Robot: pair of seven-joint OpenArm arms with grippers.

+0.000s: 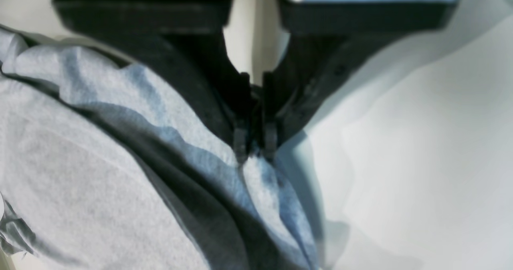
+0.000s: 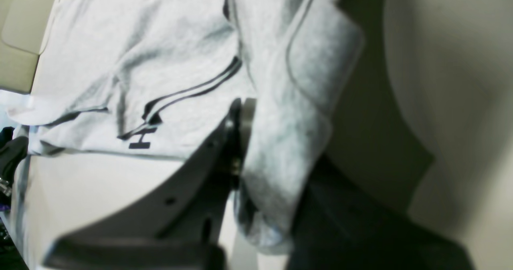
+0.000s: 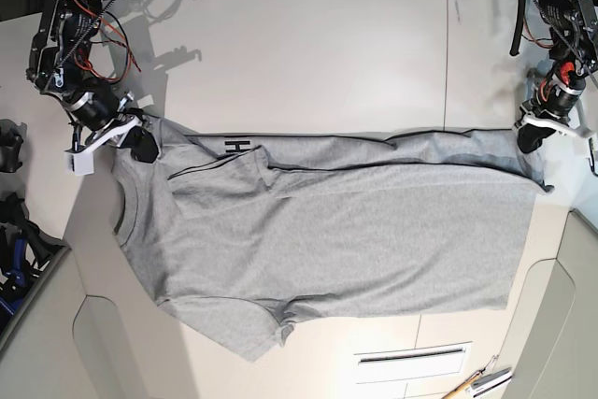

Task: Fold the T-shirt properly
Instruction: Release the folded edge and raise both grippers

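Note:
The heather-grey T-shirt lies spread across the table, neck at the left and hem at the right. Its far long edge is folded over, showing black lettering. My right gripper is shut on the shirt's far shoulder at the left; in the right wrist view the gripper has bunched cloth between its fingers, next to the lettering. My left gripper is shut on the far hem corner at the right. In the left wrist view its closed fingertips pinch a ridge of cloth.
A short sleeve sticks out toward the near edge. A drawer handle and small tools sit at the near right. Cables lie at the far left, and dark gear stands off the table's left edge.

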